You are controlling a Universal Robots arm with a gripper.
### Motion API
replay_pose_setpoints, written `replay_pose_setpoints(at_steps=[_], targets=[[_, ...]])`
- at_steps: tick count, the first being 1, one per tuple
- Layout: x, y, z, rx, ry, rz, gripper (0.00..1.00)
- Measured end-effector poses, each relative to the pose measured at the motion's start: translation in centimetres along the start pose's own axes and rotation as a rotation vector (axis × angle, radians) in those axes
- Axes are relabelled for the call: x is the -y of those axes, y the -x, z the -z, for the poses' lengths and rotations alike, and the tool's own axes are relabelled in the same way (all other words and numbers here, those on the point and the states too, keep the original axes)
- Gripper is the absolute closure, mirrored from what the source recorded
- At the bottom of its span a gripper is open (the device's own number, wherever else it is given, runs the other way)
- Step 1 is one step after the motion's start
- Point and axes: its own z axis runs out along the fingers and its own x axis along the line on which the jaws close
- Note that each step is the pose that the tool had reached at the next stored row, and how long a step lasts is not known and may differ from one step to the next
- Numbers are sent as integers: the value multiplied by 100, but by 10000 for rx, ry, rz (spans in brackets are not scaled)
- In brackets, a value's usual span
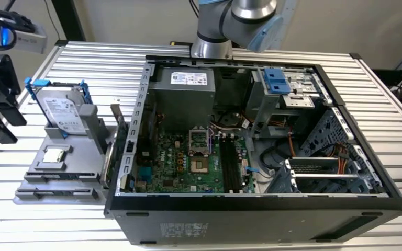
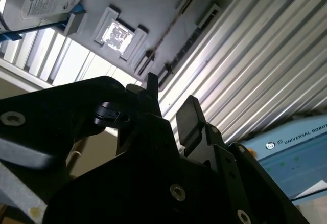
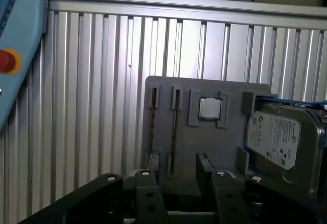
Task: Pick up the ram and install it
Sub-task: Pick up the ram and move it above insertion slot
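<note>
Grey plastic forms the holder [image 3: 219, 142] that lies flat on the ribbed metal surface [image 1: 96, 57], and everything else is placed from it. The ram [image 3: 174, 132] stands on its thin edge in one of the holder's two long slots, the one nearer the small square chip [image 3: 209, 108]. In the second wrist view it shows as a fine pale line [image 2: 171, 29]. The chip sits in a shallow recess in the middle of the holder. Beyond it, at the holder's far end from the slots, a silver-labelled hard drive [image 3: 281, 139] with blue clips leans upright.

The gripper [image 3: 181, 180] hangs above the holder's edge with its black fingers [image 3: 145, 188] spread apart, holding nothing and clear of the ram. Nothing lies between the fingers and the slots.

In the exterior view, an open computer case [image 1: 257, 219] stands just beside the holder, on the exterior view's right. A light-blue pendant [image 3: 15, 45] with a red button rests on the surface, well apart from the holder.
</note>
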Motion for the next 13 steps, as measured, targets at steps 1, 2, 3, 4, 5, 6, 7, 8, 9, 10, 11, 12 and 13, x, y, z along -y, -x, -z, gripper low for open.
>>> replay_pose_setpoints(at_steps=[1,2,3,4,5,6,7,8,9,10,11,12,13], targets=[[0,-1,-17,0,0,0,0],[0,-1,-35,-1,1,0,0],[2,-2,-54,0,0,2,0],[2,-2,-71,0,-1,3,0],[2,-3,-90,0,0,2,0],[2,-3,-107,0,0,2,0],[3,-4,-126,0,1,2,0],[3,-4,-144,0,0,2,0],[3,-5,-161,0,0,1,0],[2,-6,-180,0,-1,1,0],[1,-7,-198,0,0,-2,0],[2,-11,-217,0,0,-1,0],[3,-15,-234,0,0,1,0]])
